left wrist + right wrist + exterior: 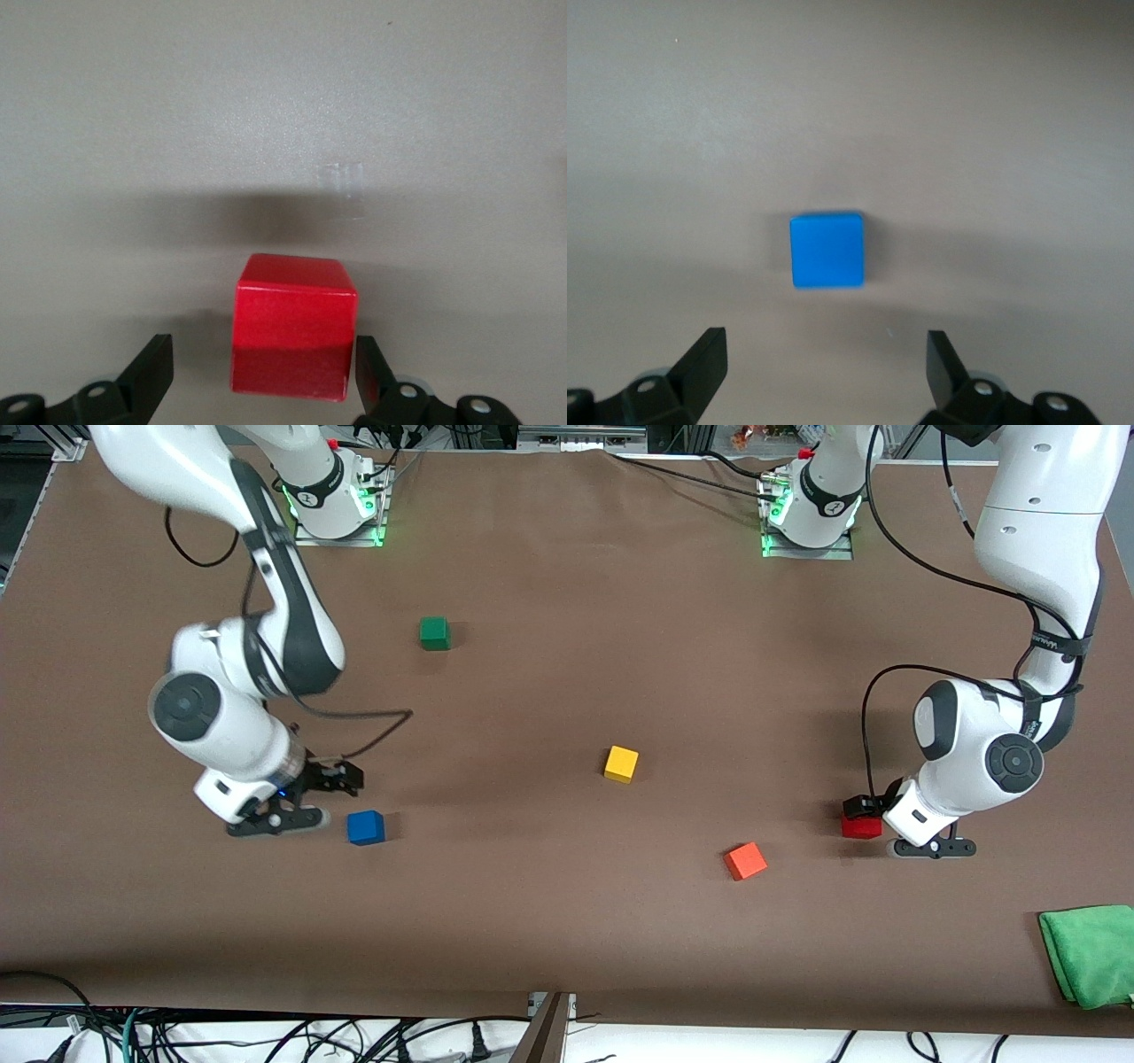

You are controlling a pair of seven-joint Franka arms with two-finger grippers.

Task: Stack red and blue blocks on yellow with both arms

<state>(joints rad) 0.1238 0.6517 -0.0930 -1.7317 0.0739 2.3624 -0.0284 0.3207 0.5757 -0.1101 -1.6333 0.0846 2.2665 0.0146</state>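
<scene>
Left gripper was wide open, low around the red block, one finger touching it. Right gripper was open, holding nothing, beside the blue block. Yellow cube sat mid-table, apart from the orange-red cube and green cube. Green cloth was cut off.

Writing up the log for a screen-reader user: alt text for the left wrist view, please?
A small glossy deep red cube sits on the plain table surface between the open black fingers of the left gripper, one finger close beside it and the other set apart. A small piece of clear tape is also in view.
</scene>
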